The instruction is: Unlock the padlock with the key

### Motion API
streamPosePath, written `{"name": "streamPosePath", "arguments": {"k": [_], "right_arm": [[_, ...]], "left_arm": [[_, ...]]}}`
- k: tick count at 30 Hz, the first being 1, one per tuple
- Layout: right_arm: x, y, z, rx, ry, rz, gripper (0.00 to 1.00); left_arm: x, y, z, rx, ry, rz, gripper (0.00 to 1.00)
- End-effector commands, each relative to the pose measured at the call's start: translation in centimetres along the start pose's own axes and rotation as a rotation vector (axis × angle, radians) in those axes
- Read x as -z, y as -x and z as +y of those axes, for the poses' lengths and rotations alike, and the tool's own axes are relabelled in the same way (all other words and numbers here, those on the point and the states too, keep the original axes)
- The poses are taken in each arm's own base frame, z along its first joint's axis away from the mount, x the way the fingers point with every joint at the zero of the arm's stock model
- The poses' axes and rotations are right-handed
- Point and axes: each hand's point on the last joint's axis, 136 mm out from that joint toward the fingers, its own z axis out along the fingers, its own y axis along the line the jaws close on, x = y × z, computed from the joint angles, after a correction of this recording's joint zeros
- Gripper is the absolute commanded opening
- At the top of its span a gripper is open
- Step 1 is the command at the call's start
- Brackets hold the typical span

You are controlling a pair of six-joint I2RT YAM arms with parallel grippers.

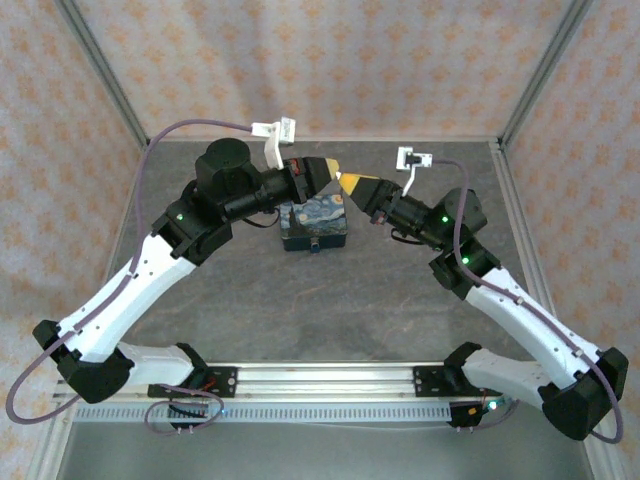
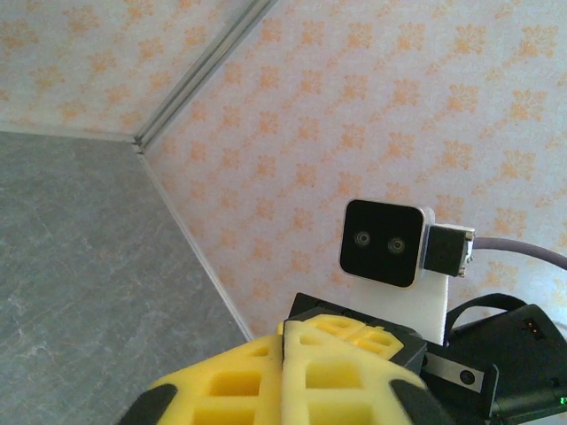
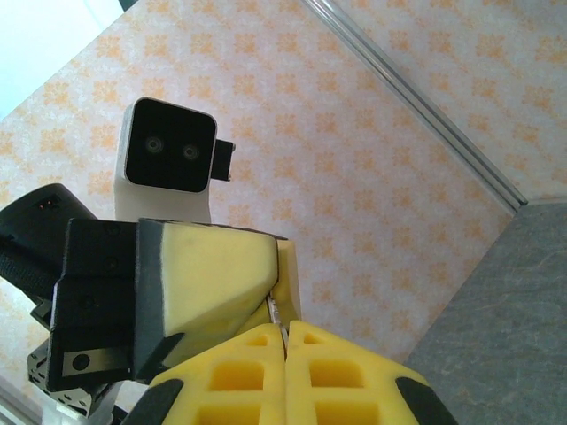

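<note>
- Key [image 3: 273,312]: a thin sliver pinched in my right gripper [image 3: 285,338], whose fingers are pressed together; its long axis points to 10 o'clock.
- Left gripper [image 1: 331,172], apparently closed too, meets its far end.
- Tin [image 1: 315,226] lies at 6 o'clock, beneath both tips.

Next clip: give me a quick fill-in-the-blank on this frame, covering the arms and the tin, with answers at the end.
1. The left gripper and right gripper meet tip to ____ by the blue tin.
2. The tin stands on a ____ table.
3. In the right wrist view, that gripper's fingers are ____ on a thin silvery key.
4. Both grippers' fingers are coloured ____.
Missing words: tip; grey; shut; yellow.
</note>
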Motion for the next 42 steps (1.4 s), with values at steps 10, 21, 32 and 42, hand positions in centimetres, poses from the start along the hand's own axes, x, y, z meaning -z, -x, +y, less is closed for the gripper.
{"name": "streamPosePath", "arguments": {"k": [10, 21, 32, 42], "right_arm": [[2.1, 2.0, -4.4, 0.098, -0.243, -0.017, 0.0], [-2.0, 1.3, -17.6, 0.184, -0.603, 0.15, 0.0], [-7.0, -1.0, -30.5, 0.198, -0.806, 0.275, 0.0], [-8.6, -4.1, -38.5, 0.225, -0.929, 0.408, 0.0]], "left_arm": [[3.5, -2.1, 5.3, -0.019, 0.228, -0.001, 0.77], [4.2, -12.8, 18.1, 0.008, 0.471, 0.113, 0.93], [2.3, -18.5, 27.0, -0.155, 0.573, 0.107, 0.99], [-2.7, -19.9, 30.9, -0.218, 0.603, 0.141, 0.98]]}}
